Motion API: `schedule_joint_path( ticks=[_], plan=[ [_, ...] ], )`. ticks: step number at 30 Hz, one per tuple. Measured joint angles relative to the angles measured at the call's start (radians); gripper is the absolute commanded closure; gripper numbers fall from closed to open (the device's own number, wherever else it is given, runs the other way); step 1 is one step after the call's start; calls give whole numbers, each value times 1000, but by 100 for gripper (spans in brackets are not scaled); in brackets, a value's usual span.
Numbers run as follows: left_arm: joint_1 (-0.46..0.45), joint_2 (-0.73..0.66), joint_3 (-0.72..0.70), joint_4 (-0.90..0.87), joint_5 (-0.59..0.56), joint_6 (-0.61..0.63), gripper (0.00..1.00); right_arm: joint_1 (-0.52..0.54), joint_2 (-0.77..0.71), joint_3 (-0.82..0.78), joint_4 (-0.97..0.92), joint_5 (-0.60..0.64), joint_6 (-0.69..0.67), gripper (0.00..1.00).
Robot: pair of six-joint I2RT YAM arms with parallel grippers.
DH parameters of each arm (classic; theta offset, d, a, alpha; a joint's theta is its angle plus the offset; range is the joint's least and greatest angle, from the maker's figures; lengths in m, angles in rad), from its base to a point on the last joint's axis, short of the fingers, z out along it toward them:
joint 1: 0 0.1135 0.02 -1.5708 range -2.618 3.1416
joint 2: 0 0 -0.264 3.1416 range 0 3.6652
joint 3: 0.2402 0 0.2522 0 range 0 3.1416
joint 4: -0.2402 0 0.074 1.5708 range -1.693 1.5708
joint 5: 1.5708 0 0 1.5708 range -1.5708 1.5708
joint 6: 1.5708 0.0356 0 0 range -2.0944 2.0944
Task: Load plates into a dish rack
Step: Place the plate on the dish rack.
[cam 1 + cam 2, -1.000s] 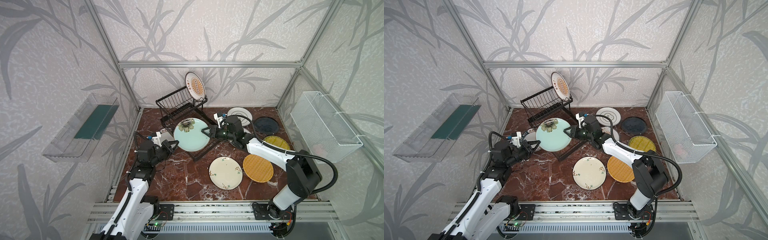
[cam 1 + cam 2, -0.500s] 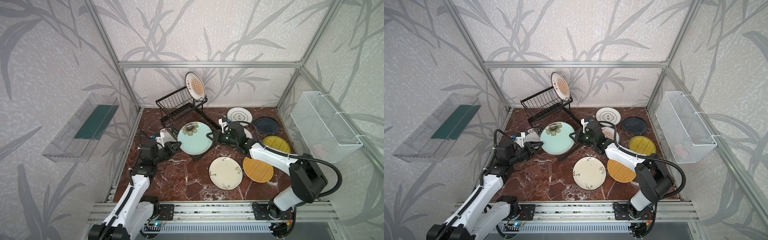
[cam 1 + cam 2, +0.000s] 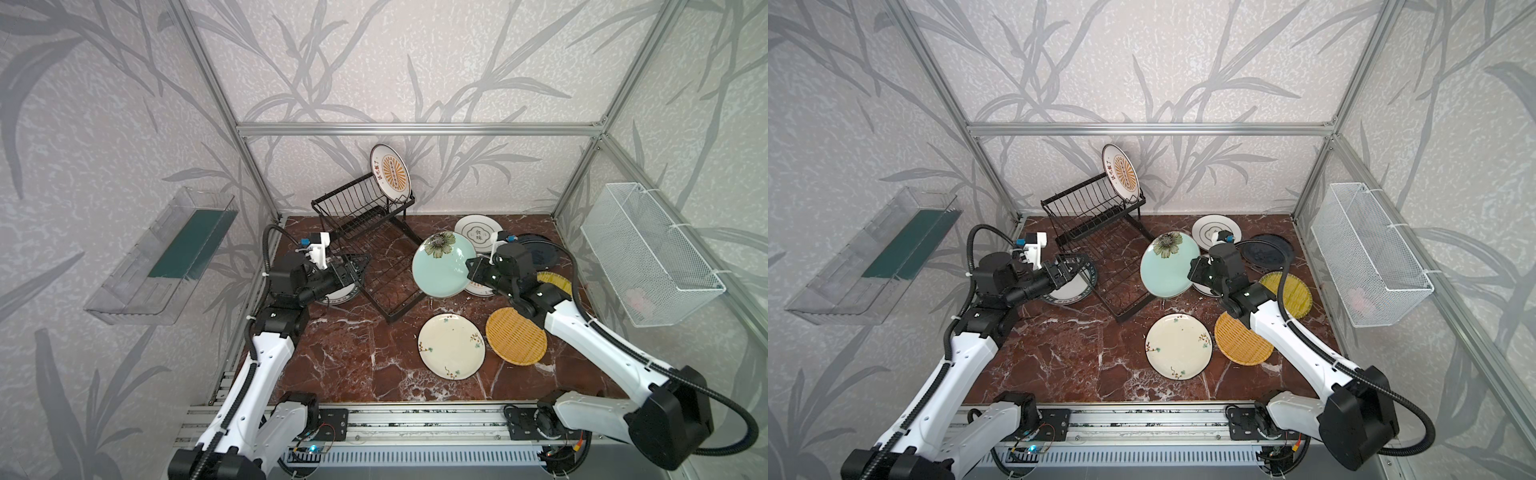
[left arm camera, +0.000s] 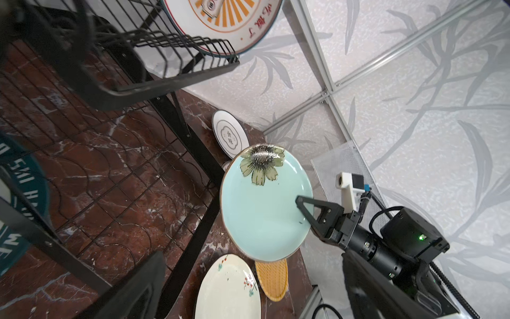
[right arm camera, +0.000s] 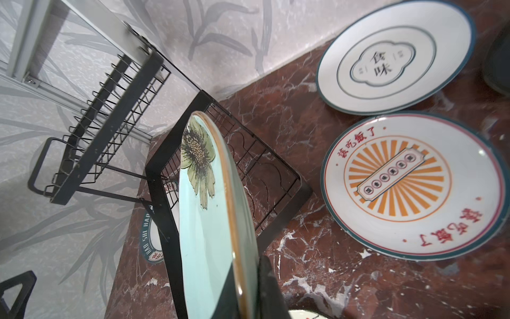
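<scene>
Here, the fingers [image 4: 301, 201] of the right gripper [image 3: 471, 269] are clamped on the rim of the pale green plate [image 3: 440, 270]. The plate is held steeply tilted, clear of the table [image 3: 353, 365], just beside the lower tray of the dish rack [image 3: 360, 216]. The left gripper [image 3: 353, 270] has its jaws spread wide and holds nothing. It hangs over a teal-rimmed plate [image 3: 340, 295] lying flat beside the tray. A sunburst plate [image 3: 390, 171] stands upright in the rack's upper basket. A cream floral plate [image 3: 451, 351] and a yellow woven disc [image 3: 515, 340] lie flat near the right arm.
</scene>
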State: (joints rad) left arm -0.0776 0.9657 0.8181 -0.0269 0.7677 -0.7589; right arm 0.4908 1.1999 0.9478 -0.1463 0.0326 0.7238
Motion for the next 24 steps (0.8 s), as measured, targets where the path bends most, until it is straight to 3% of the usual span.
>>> schedule_joint_path(
  ticks=[5,12,24],
  plan=[
    [0,61,81,6,55,6,1,23,-37,89,-49,80,-133,100],
    [0,105,116,41,90,25,1,134,-6,301,-32,198,-346,100],
    [22,-100,77,-59,14,251,1,274,369,766,218,325,-710,100]
  ],
)
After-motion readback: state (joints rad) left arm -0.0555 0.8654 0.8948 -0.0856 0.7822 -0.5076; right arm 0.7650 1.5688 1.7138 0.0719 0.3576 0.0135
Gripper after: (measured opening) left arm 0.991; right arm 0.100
